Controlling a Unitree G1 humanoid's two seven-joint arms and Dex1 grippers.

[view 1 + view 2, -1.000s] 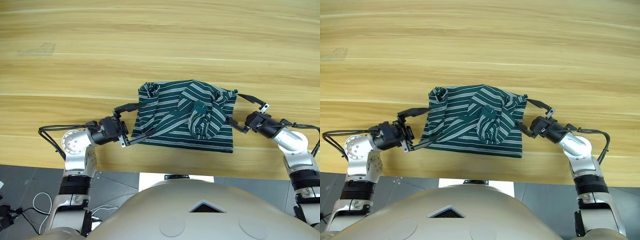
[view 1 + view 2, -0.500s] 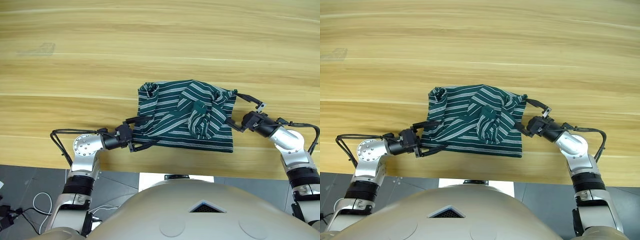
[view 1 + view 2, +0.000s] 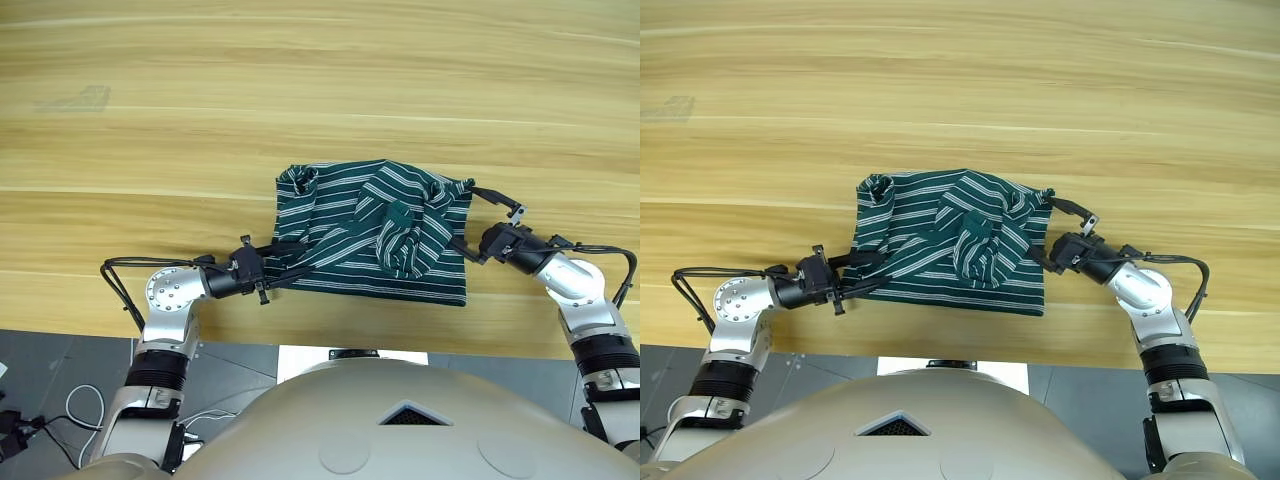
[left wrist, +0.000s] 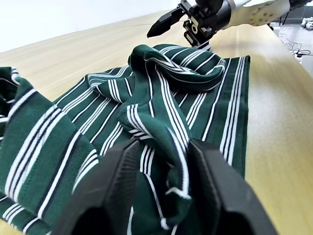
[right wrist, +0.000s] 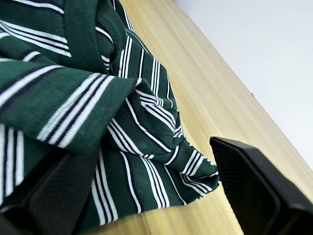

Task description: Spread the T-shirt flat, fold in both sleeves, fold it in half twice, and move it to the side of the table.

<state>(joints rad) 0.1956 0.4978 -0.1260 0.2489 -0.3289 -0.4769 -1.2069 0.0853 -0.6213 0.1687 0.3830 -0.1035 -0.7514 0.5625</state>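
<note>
T-shirt (image 3: 370,235) first: where does the left eye view put it?
— Just below the middle of the frame, on the wooden table (image 3: 300,90), close to its lower edge. It is dark green with white stripes, roughly rectangular, and has a bunched lump of cloth in the middle.

And the grippers there?
— The left gripper (image 3: 285,265) comes in from the lower left. Its fingers are pressed together on a fold at the shirt's lower left corner. The right gripper (image 3: 468,218) is at the right of the frame with its fingers spread, one on either side of the shirt's right edge.

Does the right eye view differ?
— No, it is the same scene, with the shirt (image 3: 940,245) left of the frame's middle.

What about the left wrist view?
— The two dark fingers (image 4: 120,186) pinch a raised ridge of striped cloth between them. Beyond that, the rest of the shirt lies rumpled on the table, and the right gripper is at its far edge.

And the right wrist view?
— The fingers (image 5: 259,181) stand well apart. One rests against the cloth (image 5: 98,98) and the other is over bare wood beside the hem. Nothing is clamped.
</note>
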